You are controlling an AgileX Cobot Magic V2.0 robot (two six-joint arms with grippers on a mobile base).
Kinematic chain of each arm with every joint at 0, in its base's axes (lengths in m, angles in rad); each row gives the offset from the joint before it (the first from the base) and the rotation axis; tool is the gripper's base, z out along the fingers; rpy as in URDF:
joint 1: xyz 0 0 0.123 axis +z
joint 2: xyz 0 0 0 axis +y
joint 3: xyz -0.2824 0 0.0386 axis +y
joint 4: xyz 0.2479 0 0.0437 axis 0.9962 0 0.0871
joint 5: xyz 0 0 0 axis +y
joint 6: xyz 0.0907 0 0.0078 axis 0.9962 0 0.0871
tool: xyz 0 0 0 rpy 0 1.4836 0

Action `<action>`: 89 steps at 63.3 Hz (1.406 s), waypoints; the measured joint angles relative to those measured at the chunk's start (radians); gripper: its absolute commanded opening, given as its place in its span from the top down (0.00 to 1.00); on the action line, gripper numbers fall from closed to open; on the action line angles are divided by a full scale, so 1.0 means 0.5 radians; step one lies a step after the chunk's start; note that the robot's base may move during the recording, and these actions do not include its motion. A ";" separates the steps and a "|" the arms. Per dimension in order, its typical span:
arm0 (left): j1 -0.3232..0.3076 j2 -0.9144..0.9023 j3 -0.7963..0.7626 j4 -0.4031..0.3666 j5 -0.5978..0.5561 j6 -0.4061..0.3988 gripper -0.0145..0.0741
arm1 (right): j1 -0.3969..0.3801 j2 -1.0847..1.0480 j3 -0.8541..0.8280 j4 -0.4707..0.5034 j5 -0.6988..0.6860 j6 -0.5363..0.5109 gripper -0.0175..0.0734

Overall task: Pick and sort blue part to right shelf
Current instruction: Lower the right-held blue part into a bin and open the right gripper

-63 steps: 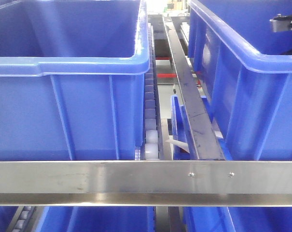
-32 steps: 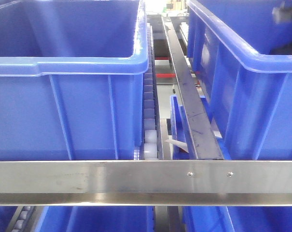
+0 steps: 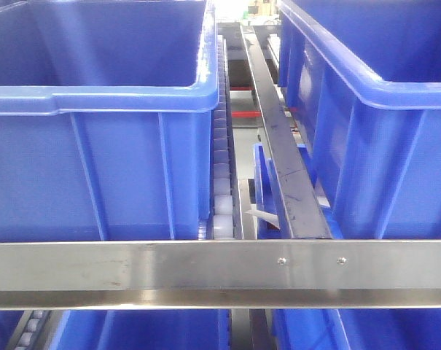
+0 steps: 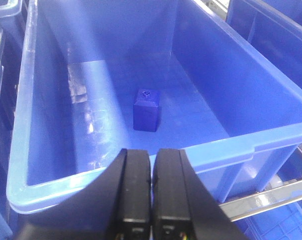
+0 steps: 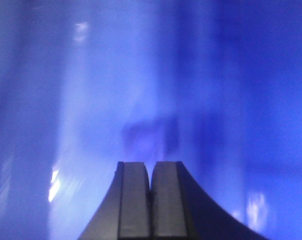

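Observation:
A small blue block-shaped part (image 4: pixel 146 110) lies on the floor of a large blue bin (image 4: pixel 21 165) in the left wrist view. My left gripper (image 4: pixel 153 152) is shut and empty, above the bin's near rim, short of the part. My right gripper (image 5: pixel 151 165) is shut and empty inside a blue bin; its view is blurred, with a dark blurred shape (image 5: pixel 151 135) just beyond the fingertips that I cannot identify. Neither gripper shows in the front view.
The front view shows a big blue bin (image 3: pixel 96 95) at left and another (image 3: pixel 366 95) at right on roller tracks (image 3: pixel 221 168). A steel rail (image 3: pixel 205 273) crosses the front, a dark divider bar (image 3: pixel 282 146) runs between bins. More blue bins sit below.
The right arm's grey part seen at the top right over the right bin has gone out of the front view. The front view has shifted slightly.

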 measured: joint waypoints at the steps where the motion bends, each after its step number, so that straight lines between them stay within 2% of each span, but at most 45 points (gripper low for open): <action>1: 0.000 0.000 0.000 0.000 0.000 0.000 0.70 | 0.015 -0.032 0.053 0.000 -0.015 0.000 0.77; 14: 0.000 0.000 0.000 0.000 0.000 0.000 0.70 | 0.134 -0.575 0.623 0.071 -0.215 0.000 0.77; 24: 0.000 0.000 0.000 0.000 0.000 0.000 0.70 | 0.143 -1.026 1.066 0.105 -0.329 0.000 0.77; 35: 0.000 0.000 0.000 0.000 0.000 0.000 0.70 | 0.146 -1.513 1.352 0.108 -0.333 0.000 0.77; 60: 0.000 0.000 0.000 0.000 0.000 0.000 0.70 | 0.146 -2.401 1.439 0.112 -0.387 0.000 0.77; 89: 0.000 0.000 0.000 0.000 0.000 0.000 0.70 | 0.146 -2.471 1.439 0.112 -0.453 0.000 0.77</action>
